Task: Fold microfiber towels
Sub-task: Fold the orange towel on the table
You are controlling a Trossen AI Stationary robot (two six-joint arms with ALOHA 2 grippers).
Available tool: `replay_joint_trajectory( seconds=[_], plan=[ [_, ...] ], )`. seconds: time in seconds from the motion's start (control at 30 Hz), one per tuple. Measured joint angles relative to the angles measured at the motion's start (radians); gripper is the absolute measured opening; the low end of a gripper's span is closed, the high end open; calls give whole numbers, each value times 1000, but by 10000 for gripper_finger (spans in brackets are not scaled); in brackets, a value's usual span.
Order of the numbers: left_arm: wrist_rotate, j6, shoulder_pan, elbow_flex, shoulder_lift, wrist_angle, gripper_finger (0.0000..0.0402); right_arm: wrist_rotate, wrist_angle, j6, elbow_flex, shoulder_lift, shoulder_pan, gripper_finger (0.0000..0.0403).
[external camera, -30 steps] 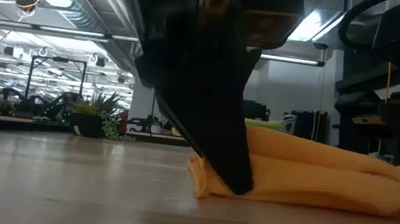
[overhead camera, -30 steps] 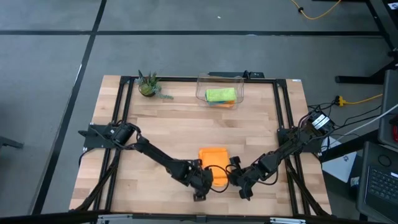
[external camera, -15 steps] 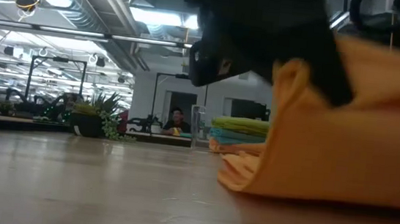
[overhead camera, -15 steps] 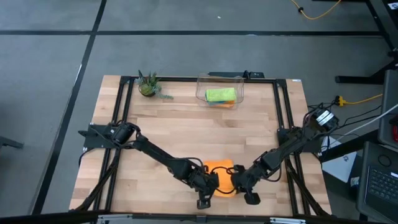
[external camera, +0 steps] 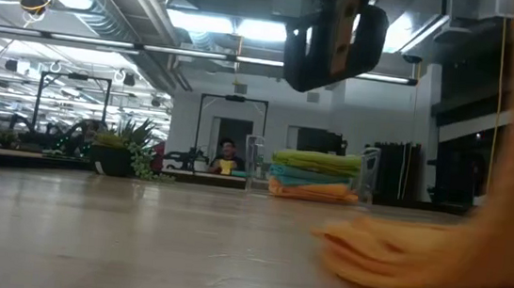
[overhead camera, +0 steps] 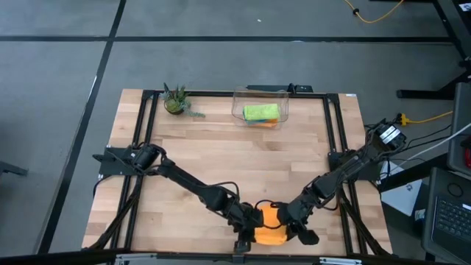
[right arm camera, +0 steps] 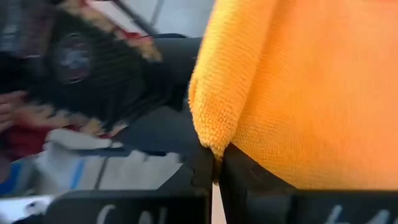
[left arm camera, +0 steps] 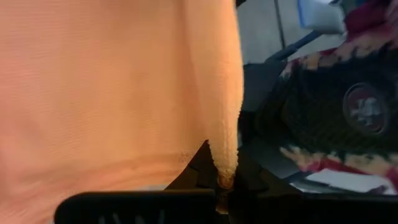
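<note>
Overhead and wrist views of the folding station. The left pincer (overhead camera: 249,230) and the right pincer (overhead camera: 291,227) meet at the near edge of the pale wooden slatted tabletop (overhead camera: 221,158), each clamped shut on a corner of the same soft bright orange microfiber towel (overhead camera: 269,225), which hangs bunched between them. In the left wrist view the orange cloth (left arm camera: 118,93) fills much of the frame beyond the dark fingers (left arm camera: 199,168), its edge pinched where the two fingers meet; the right wrist view shows the same arrangement, a rolled hem of the orange cloth (right arm camera: 298,87) caught at the closed fingertips (right arm camera: 214,165). In the low view the orange towel (external camera: 436,246) blurs across the side of the frame, its lower fold lying on the tabletop, with part of a dark arm (external camera: 334,33) above. Well beyond both pincers, at the far edge of the tabletop, stands a clear plastic bin (overhead camera: 260,104) holding a stack of folded cloths: a lime green towel (overhead camera: 261,112) on top, a teal blue towel (external camera: 315,176) beneath it and a second orange towel (external camera: 314,192) at the bottom. Far from the left pincer, at the far corner, is a small green potted plant (overhead camera: 175,101). A seated person (external camera: 227,154) shows in the room behind the tabletop.
</note>
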Motion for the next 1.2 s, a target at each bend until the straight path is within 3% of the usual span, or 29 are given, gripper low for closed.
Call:
replay_joint_trajectory(
  seconds=[0.27, 0.63, 0.77, 0.93, 1.1, 1.2],
  plan=[
    [60, -1, 7, 2, -1, 81, 2, -93, 1, 1, 1, -25, 0, 13],
    [-21, 12, 20, 2, -2, -63, 2, 91, -100, 2, 0, -25, 0, 13],
    [-34, 12, 20, 2, -2, -95, 3, 110, -107, 29, -1, -25, -23, 13],
    [-50, 15, 20, 2, -2, -101, 2, -7, -98, 22, 0, -25, -52, 13],
    [-55, 19, 19, 1, -2, -50, 21, -39, -114, 26, 0, -25, -56, 13],
    [-4, 19, 13, -2, -2, -64, 43, -62, -144, 28, -3, -24, -53, 13]
  ],
)
